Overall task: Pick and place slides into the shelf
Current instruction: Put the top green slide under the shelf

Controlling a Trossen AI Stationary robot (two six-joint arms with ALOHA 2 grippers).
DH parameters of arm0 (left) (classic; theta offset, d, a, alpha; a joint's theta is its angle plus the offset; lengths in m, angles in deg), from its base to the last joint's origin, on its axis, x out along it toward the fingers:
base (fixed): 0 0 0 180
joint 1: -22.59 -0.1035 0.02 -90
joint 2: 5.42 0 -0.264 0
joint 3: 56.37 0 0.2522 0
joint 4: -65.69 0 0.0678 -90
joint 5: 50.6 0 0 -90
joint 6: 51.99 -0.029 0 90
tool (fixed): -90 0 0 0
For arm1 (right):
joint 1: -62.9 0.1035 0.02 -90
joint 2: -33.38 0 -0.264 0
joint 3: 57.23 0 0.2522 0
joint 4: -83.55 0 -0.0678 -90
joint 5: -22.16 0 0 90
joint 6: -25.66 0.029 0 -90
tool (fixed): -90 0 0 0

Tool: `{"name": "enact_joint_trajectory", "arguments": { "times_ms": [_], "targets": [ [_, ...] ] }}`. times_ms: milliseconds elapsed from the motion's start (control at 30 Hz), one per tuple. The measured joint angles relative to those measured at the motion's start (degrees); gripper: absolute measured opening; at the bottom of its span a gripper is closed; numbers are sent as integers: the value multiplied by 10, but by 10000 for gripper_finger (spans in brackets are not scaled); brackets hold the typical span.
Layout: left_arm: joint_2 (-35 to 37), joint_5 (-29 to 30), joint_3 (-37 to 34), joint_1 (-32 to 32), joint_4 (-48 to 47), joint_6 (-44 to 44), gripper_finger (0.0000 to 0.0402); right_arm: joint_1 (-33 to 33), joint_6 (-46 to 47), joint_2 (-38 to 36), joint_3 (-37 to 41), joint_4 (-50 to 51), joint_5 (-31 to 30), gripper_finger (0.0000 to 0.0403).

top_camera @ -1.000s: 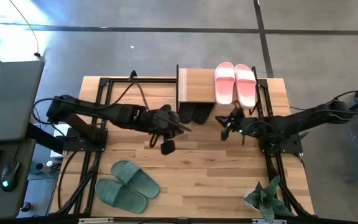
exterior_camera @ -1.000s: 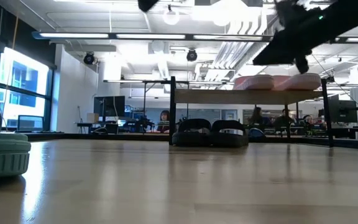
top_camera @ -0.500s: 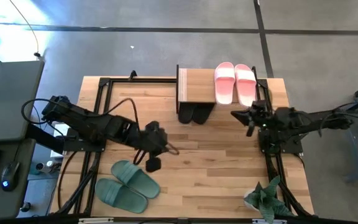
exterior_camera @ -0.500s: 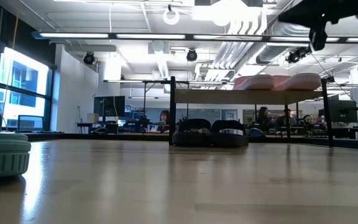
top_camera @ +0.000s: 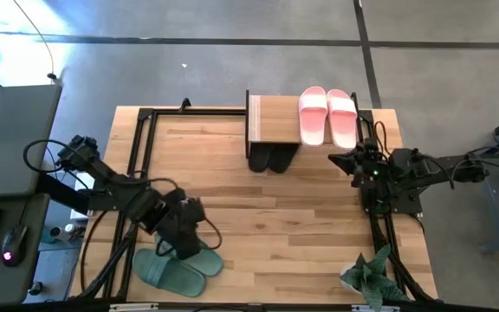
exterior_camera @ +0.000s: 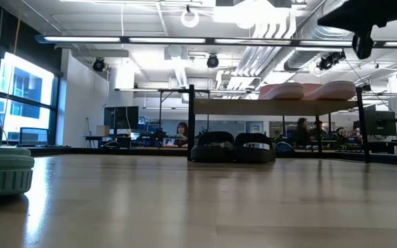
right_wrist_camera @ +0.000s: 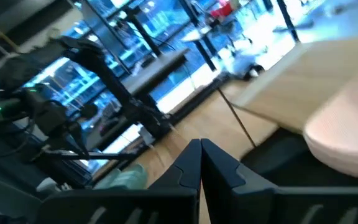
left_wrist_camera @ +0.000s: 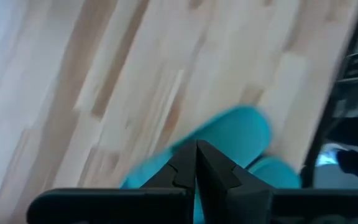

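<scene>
My left pincer [top_camera: 183, 238], pressed together, hung over the green slides [top_camera: 176, 262] at seven o'clock on the bench [top_camera: 293, 225]. Unless it spread first, I judged it would shove them aside. My right pincer [top_camera: 351, 162], also pressed together, waited at three o'clock.

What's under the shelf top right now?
Under the shelf, the black slides sit side by side on the table; from above only their ends show, the rest is covered.

From overhead we look straight down on the whole counter [top_camera: 275, 199]. From counter height we look level across it toward the shelf [exterior_camera: 274, 107], shared with overhead. Each wrist camera looks close past its own tool.
</scene>
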Motion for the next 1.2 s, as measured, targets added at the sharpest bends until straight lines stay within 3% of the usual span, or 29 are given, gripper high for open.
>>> {"name": "enact_joint_trajectory", "arguments": {
  "times_ms": [200, 400, 700, 1200],
  "targets": [
    [-10, 11, 0, 68, -96, 145, 0, 0, 77, 0, 0, 64, -4, 0],
    [-27, 16, 0, 120, -122, 244, 0, 0, 76, 0, 0, 62, -4, 0],
    [-63, -58, 0, 96, -109, 249, 10, 0, 27, 0, 0, 62, -1, 0],
    [-164, -210, 0, -22, -40, 242, 221, 0, -60, 0, 0, 62, 88, 0]
  ]
}}
